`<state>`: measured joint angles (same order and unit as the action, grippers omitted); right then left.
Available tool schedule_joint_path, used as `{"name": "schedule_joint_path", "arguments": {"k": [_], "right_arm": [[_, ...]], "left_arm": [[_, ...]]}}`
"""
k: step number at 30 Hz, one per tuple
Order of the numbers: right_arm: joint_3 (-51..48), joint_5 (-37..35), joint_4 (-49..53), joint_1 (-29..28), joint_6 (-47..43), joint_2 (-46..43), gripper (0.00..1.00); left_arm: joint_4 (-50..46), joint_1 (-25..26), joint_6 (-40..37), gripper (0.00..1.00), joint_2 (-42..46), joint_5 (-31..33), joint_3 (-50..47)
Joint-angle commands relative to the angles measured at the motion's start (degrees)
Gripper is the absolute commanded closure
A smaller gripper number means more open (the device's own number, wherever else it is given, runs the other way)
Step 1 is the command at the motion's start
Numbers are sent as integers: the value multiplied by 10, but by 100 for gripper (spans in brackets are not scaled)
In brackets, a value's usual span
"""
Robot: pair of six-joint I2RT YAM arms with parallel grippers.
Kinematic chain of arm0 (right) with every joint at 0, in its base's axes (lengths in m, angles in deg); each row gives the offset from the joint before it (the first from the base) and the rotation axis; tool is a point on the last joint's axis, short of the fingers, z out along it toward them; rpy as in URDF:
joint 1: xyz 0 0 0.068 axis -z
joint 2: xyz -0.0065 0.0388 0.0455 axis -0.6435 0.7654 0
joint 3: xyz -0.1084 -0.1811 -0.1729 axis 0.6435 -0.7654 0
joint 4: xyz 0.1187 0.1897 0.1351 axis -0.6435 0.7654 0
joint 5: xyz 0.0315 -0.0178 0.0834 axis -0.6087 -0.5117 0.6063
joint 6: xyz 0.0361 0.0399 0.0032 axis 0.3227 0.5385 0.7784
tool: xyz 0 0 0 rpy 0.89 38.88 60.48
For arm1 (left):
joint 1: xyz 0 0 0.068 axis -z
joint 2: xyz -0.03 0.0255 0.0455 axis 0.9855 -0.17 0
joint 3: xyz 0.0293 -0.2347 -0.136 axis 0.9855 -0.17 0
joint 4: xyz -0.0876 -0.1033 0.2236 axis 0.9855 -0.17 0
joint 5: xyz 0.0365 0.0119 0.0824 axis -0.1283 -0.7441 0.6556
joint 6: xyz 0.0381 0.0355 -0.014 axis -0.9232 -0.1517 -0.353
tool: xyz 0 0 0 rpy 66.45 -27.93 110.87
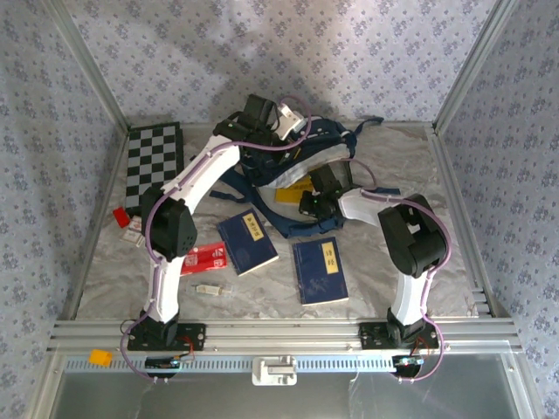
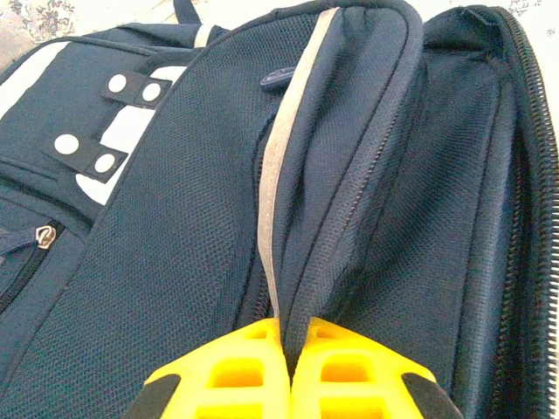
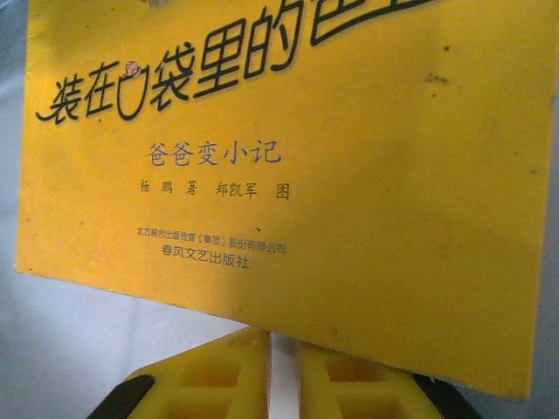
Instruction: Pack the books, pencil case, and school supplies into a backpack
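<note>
left gripper (image 2: 288, 371), lower centre, pinches the backpack (image 2: 175, 262) by its flap, likely to hold the mouth open; right gripper (image 3: 281, 375) is nearly shut and empty at the yellow book's bottom edge, probably to slide it in

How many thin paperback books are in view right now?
3. A dark blue paperback lies flat on the table, another dark blue paperback to its right. The yellow paperback is at the right gripper's fingertips beside the navy-blue fabric backpack. More could be hidden inside.
</note>
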<state>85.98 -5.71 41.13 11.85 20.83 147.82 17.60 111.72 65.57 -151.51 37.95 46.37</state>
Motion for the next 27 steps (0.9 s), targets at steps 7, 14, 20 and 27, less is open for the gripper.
{"name": "schedule_joint_path", "arguments": {"k": [7, 14, 20, 27], "right_arm": [[32, -76, -113, 34, -34, 10, 97], [5, -6, -133, 25, -53, -22, 98], [-55, -6, -73, 8, -61, -137, 92], [-129, 59, 7, 14, -58, -293, 77]], "left_arm": [[32, -4, -18, 100, 31, -9, 5], [32, -14, -17, 100, 27, 10, 1], [29, -20, -28, 100, 32, 35, -30], [41, -20, -7, 97, 37, 29, -68]]}}
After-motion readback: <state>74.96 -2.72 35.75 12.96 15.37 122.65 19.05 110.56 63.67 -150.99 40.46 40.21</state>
